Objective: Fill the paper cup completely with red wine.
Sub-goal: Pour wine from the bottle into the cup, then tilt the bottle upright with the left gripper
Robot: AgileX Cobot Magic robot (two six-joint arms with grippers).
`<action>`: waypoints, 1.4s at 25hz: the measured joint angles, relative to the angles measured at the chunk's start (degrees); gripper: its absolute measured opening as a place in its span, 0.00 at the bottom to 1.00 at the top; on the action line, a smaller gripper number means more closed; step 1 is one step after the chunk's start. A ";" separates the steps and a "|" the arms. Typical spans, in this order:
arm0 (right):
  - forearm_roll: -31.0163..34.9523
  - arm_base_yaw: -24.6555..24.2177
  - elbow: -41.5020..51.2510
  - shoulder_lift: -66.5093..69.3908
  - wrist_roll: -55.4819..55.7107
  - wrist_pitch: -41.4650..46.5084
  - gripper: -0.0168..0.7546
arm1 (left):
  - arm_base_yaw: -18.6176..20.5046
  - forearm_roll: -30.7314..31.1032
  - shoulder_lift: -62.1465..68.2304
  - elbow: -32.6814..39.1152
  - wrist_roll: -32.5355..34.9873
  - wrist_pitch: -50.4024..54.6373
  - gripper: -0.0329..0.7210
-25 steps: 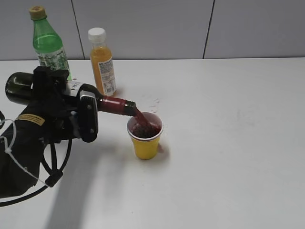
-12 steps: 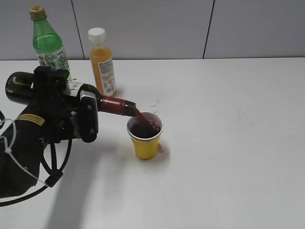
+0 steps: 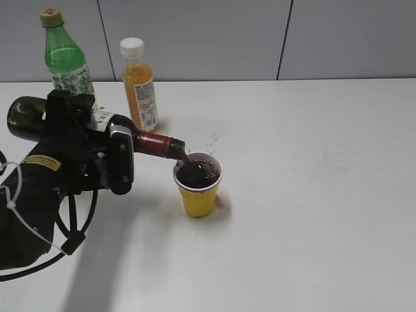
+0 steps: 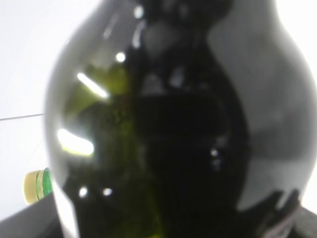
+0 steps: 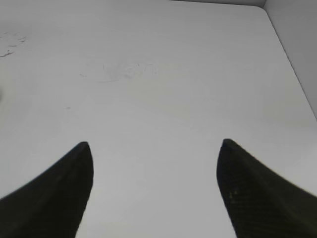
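Observation:
The yellow paper cup (image 3: pixel 199 193) stands upright on the white table, its inside dark with red wine (image 3: pixel 197 173) near the rim. My left gripper (image 3: pixel 97 156) is shut on the dark green wine bottle (image 3: pixel 26 117), held almost level with its maroon neck (image 3: pixel 159 144) tipped down over the cup's left rim; a thin stream runs into the cup. The bottle's dark glass (image 4: pixel 163 129) fills the left wrist view. A small red spill shows at the cup's right base. My right gripper (image 5: pixel 154 146) is open and empty over bare table; it is out of the exterior view.
An orange juice bottle with a white cap (image 3: pixel 140 86) and a bright green soda bottle (image 3: pixel 65 62) stand at the back left, behind my left arm. The soda bottle's cap (image 4: pixel 35 186) peeks into the left wrist view. The table's right edge (image 5: pixel 292 64) meets a grey wall.
The wine level in the cup has risen toward the rim and the stream from the neck has thinned. The bottle and arm have barely moved.

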 joint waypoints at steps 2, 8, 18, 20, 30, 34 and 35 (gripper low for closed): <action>0.00 0.00 0.00 0.00 0.00 0.00 0.79 | 0.00 0.00 0.00 0.00 0.05 -0.14 0.78; 0.00 0.00 0.00 0.00 0.00 0.00 0.79 | 0.00 0.00 0.00 0.00 0.05 -0.27 0.78; 0.00 0.00 0.00 0.00 0.00 0.00 0.79 | 0.00 2.34 0.00 0.00 -6.67 -0.27 0.78; 0.00 0.00 0.00 0.00 0.00 0.00 0.79 | 0.00 3.13 0.00 0.00 -10.86 -0.27 0.78; 0.00 0.00 0.00 0.00 0.00 0.00 0.79 | 0.00 8.01 0.00 0.00 -42.29 -0.27 0.78; 0.00 0.00 0.00 0.00 0.00 0.00 0.79 | 0.00 8.13 -0.17 -0.57 -57.79 -0.27 0.78; 0.00 0.00 0.00 0.00 0.00 0.00 0.79 | 0.00 8.24 -0.17 -0.78 -60.74 -0.27 0.78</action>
